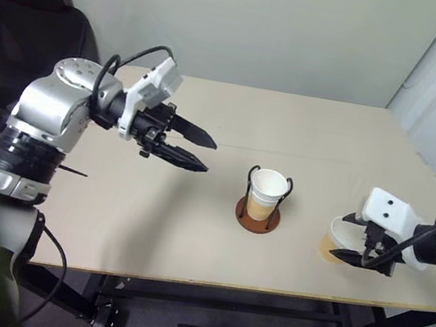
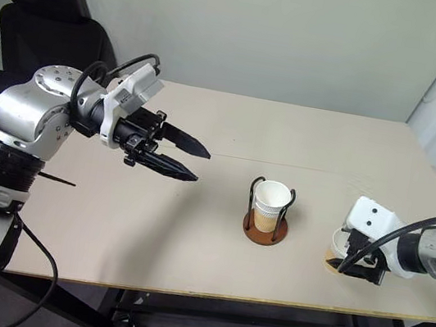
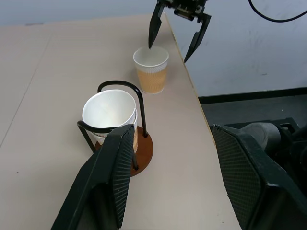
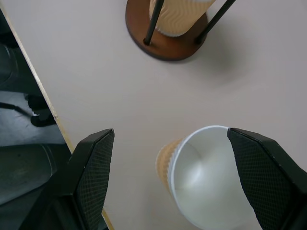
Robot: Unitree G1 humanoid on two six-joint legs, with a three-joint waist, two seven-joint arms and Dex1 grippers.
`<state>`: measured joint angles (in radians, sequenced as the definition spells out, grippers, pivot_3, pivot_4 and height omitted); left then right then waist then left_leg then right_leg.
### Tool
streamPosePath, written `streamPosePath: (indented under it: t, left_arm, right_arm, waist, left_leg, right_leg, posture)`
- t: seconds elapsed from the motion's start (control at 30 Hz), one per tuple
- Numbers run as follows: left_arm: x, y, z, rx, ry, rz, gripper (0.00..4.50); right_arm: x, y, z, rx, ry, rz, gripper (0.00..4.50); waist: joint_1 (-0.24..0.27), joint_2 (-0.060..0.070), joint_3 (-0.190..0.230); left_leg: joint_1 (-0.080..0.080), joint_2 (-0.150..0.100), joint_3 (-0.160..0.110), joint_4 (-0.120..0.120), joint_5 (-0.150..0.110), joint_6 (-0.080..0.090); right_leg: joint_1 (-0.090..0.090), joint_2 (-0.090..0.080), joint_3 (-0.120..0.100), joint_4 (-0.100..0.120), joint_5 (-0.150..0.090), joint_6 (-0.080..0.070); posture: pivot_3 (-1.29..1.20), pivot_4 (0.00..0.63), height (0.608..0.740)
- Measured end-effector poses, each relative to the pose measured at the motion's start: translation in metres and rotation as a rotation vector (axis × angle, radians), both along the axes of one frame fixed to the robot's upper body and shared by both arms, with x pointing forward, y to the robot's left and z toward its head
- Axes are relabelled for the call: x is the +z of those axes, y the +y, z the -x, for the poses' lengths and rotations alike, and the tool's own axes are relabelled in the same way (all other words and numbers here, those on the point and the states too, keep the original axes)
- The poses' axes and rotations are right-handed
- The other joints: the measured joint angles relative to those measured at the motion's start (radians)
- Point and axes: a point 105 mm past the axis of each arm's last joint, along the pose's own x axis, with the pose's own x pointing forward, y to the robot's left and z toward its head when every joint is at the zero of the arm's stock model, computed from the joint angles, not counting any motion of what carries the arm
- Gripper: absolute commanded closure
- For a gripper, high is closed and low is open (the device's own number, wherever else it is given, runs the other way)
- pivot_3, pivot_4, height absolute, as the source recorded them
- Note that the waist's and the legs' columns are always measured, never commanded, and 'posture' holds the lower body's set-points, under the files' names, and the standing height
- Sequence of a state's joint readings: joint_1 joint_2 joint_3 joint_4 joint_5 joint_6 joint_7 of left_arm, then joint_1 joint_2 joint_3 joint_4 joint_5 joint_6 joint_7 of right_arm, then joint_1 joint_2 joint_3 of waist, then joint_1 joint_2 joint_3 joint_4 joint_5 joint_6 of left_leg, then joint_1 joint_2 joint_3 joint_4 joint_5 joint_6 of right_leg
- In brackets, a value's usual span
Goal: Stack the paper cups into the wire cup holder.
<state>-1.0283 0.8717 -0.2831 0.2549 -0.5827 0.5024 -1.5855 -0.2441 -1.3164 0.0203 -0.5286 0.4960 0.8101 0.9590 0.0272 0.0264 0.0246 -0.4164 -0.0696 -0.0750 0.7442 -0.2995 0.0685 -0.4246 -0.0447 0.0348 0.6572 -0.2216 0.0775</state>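
The tabletop (image 1: 190, 234) carries the wire cup holder (image 1: 258, 215) near its centre, with nested paper cups (image 1: 268, 190) already seated upright inside the wire loops. One loose paper cup (image 1: 334, 238) stands upright at 3 o'clock from the holder, close to the tabletop's near edge, its long axis vertical and its open mouth upward.

The right tool (image 1: 357, 239) is positioned directly over this loose cup and is clearly the nearer of the two. In the left wrist view, one finger is seen at the cup's far rim and the other just outside the rim toward the tabletop edge; contact cannot be confirmed. Its jaws are partly open, and nothing is gripped. From this tool, the holder lies at 9 o'clock.

The left tool (image 1: 195, 150) is held above the tabletop at 9 o'clock from the holder, well apart from it, pointing toward it. Its fingers are parted and empty.

The coming move is judged to depend on the right tool being lowered around the loose cup's wall before closing.
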Motion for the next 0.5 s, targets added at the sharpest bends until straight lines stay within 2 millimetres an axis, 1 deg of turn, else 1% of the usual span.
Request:
streamPosePath:
  t: [0.33,0.5]
  left_arm:
    - [-0.002,0.002,0.000,0.009,0.001,-0.008,1.73]
    - [-0.005,0.002,0.001,0.011,0.006,-0.014,1.73]
  right_arm:
    - [-0.013,-0.014,-0.004,-0.011,0.028,0.052,0.67]
    - [-0.019,-0.012,-0.005,-0.001,0.042,0.056,0.67]
  waist:
    - [0.000,0.000,0.000]
    - [0.000,0.000,0.000]
  left_leg:
    - [0.000,0.000,0.000,-0.002,0.000,0.000]
    - [0.000,0.000,0.000,-0.006,0.000,0.000]
  right_leg:
    - [0.002,0.000,0.000,-0.007,0.001,-0.001]
    - [0.002,0.000,0.000,-0.010,0.002,0.000]
  posture:
    - [0.00,0.000,0.740]
    - [0.00,0.000,0.740]
